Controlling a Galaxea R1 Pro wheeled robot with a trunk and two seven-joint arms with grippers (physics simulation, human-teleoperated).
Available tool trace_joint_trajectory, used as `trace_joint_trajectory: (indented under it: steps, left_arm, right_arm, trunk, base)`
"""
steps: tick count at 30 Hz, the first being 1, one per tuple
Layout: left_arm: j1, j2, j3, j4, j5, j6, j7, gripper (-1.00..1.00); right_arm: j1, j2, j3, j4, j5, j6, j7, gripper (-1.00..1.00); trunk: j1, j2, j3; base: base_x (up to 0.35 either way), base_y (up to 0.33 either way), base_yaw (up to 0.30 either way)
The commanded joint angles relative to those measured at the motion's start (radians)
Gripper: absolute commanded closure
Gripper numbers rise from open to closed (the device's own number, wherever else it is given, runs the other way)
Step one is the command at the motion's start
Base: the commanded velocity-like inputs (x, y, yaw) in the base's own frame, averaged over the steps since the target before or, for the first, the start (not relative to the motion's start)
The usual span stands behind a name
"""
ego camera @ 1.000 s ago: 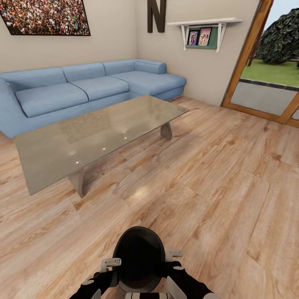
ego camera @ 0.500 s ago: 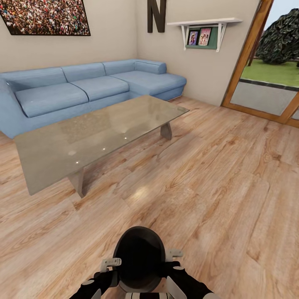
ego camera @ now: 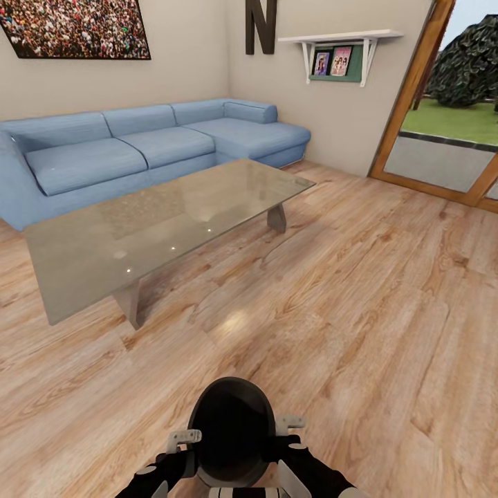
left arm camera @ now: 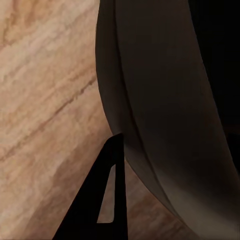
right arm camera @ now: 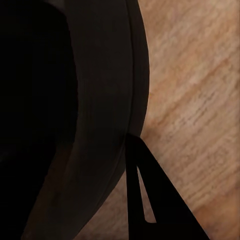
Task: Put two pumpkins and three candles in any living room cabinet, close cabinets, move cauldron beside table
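Left wrist view: one dark finger (left arm camera: pixel 107 200) with a triangular cut-out lies against the outer wall of the black cauldron (left arm camera: pixel 170 115); wood floor (left arm camera: pixel 45 100) behind. Right wrist view: one dark finger (right arm camera: pixel 145 195), same cut-out shape, touches the cauldron (right arm camera: pixel 90 115) rim on its outside; the opposing finger is hidden by the vessel. Head view, bottom centre of the frame: the cauldron (ego camera: pixel 232 429), black, round, open mouth up, sits between the two arms. Left gripper (ego camera: pixel 184 437) at its left rim, pale fingers pinched on the rim; right gripper (ego camera: pixel 290 422) at its right rim, likewise closed on the edge. Both appear to be gripping the cauldron, one per side. Dark forearms run off the lower edge of the frame. The floor (ego camera: pixel 346 311) is light wood plank and fills the middle and right of the frame. Glass-topped coffee table (ego camera: pixel 159 228) in the left centre of the frame, well apart from the cauldron, on pale angled legs. Blue corner sofa (ego camera: pixel 138 149) behind the table, across the upper left. Framed crowd picture (ego camera: pixel 76 28) on the wall, top left. Dark letter N (ego camera: pixel 261 25) at top centre; white wall shelf (ego camera: pixel 342 48) with two small pictures just right of it. Wood-framed glass door (ego camera: pixel 443 138) at upper right, grass and a dark bush outside.
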Motion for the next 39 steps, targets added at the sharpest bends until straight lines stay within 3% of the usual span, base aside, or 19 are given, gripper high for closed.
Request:
trace_joint_trajectory:
  steps: [1,11,39]
  left_arm:
    - [0.0,0.002,-0.011,-0.002,0.009,0.003,0.008,1.0]
    - [0.0,0.002,-0.011,-0.007,0.01,0.003,0.008,1.0]
    - [0.0,0.002,-0.013,-0.007,0.008,0.003,0.008,1.0]
  right_arm:
    - [-0.001,-0.001,0.01,-0.002,-0.009,0.004,-0.008,1.0]
    - [-0.001,-0.001,0.01,-0.002,-0.009,0.003,-0.008,1.0]
    - [-0.001,-0.003,0.01,-0.007,-0.007,-0.026,-0.007,1.0]
  trunk:
    - [0.0,0.0,-0.001]
    - [0.0,0.0,-0.001]
    - [-0.107,0.196,0.087]
  base:
    - [0.0,0.0,0.0]
    - [0.0,0.0,0.0]
    - [0.0,0.0,0.0]
